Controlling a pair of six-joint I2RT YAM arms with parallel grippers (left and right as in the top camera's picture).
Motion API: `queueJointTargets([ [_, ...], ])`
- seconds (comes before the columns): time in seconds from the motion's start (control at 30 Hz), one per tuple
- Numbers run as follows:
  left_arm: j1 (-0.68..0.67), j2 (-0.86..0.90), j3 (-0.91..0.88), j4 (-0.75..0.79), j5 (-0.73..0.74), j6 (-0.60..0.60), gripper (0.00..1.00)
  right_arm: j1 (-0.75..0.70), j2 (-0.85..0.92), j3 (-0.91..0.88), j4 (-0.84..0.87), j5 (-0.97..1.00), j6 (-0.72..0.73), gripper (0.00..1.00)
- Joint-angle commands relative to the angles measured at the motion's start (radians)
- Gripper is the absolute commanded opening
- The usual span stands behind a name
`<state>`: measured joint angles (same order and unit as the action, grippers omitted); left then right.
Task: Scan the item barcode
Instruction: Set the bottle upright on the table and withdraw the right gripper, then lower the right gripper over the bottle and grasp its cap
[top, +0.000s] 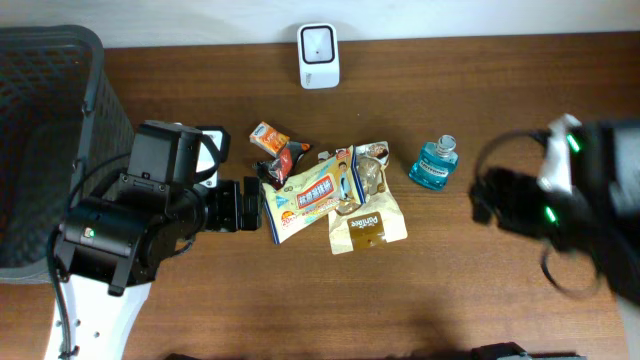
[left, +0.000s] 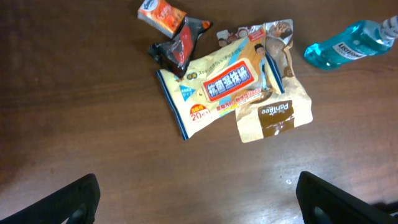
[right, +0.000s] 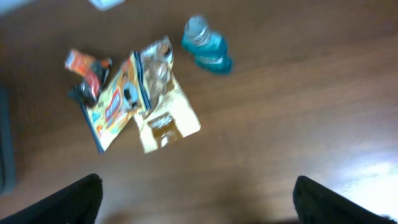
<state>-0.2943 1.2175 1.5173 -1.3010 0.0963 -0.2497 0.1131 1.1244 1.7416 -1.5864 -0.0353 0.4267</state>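
Overhead: left gripper (top: 256, 205) spread wide, tips just beside the wipes pack (top: 305, 198) mid-table. White scanner (top: 319, 55) at far edge, well apart. Right gripper (top: 487, 200) blurred, near blue bottle (top: 434, 165).
L wrist: pack ahead of the spread fingers (left: 71, 202), not touched. "20" legible; tan pouch (left: 273, 115) reads approx. "PanBee".
R wrist: jaws spread, nothing pinched; pack well ahead.

Left arm (top: 120, 230): black blocky parts, white base, one small green light.
Right arm (top: 560, 205): black and white, blurry, green lights, black cable loops.
Left fingers (left: 339, 199): black, flat.
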Motion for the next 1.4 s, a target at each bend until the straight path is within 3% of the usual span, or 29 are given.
queueJointTargets([
  [0.0,0.002,-0.001,0.006,-0.002,-0.008,0.012,0.99,0.005,-0.164,-0.14,0.048,0.069,0.055,0.99],
  [0.17,0.002,-0.001,0.006,-0.002,-0.008,0.013,0.99,0.005,-0.279,-0.469,0.272,-0.021,0.129,0.99],
  [0.4,0.002,-0.001,0.006,-0.002,-0.008,0.012,0.99,0.008,-0.183,-0.731,0.485,-0.068,0.127,0.99],
  [0.83,0.002,-0.001,0.006,-0.002,-0.008,0.012,0.99,0.357,0.14,-0.738,0.78,0.415,0.185,0.99],
  [1.03,0.002,-0.001,0.006,-0.002,-0.008,0.012,0.99,0.363,0.157,-0.649,0.803,0.495,0.244,0.98],
  [1.23,0.002,-0.001,0.006,-0.002,-0.008,0.012,0.99,0.362,0.159,-0.549,0.792,0.584,0.24,0.8],
  [1.37,0.002,-0.001,0.006,-0.002,-0.008,0.012,0.99,0.335,0.209,-0.549,0.799,0.643,0.24,0.8],
])
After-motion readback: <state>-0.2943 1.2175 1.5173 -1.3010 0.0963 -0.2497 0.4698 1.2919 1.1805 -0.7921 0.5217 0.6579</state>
